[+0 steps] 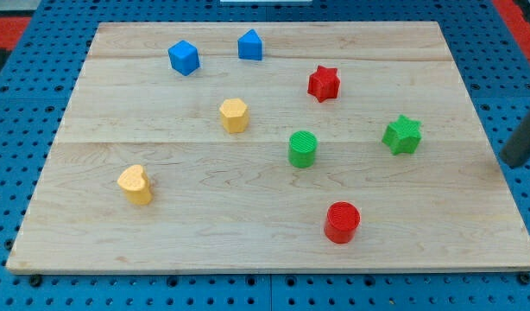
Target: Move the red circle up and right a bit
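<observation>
Camera view: we see our rod entering from the view's right edge, and my tip (pixel 510 161) is just off the right edge of the wooden board (pixel 248 242), apart from every block. There are no jaws on this rod, so nothing is held. The red circle (pixel 342 222) stands near the board's bottom, right of centre, well left of and below the tip. Above it sit the green cylinder (pixel 303 149) and, to the right, the green star (pixel 402 135), which is the block nearest the tip. The red star (pixel 324 83) lies higher up.
</observation>
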You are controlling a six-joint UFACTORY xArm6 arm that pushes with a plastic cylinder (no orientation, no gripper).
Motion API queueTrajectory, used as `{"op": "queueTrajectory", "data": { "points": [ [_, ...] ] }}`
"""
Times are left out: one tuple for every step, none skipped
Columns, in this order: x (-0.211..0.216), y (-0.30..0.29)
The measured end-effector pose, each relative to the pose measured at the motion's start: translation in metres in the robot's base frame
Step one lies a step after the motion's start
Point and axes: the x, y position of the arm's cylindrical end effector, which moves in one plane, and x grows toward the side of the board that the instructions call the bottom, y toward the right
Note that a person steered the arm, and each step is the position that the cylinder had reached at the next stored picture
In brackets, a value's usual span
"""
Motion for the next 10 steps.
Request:
{"op": "queueTrajectory", "data": {
  "points": [
    [0.051,-0.035],
    [0.117,-0.057],
    [0.124,-0.136],
    [0.124,-0.254],
    [0.097,-0.270],
    [0.068,-0.259],
    [0.066,-0.187],
    [0.075,-0.202],
    [0.117,-0.196],
    [0.121,-0.160]
  ]
}}
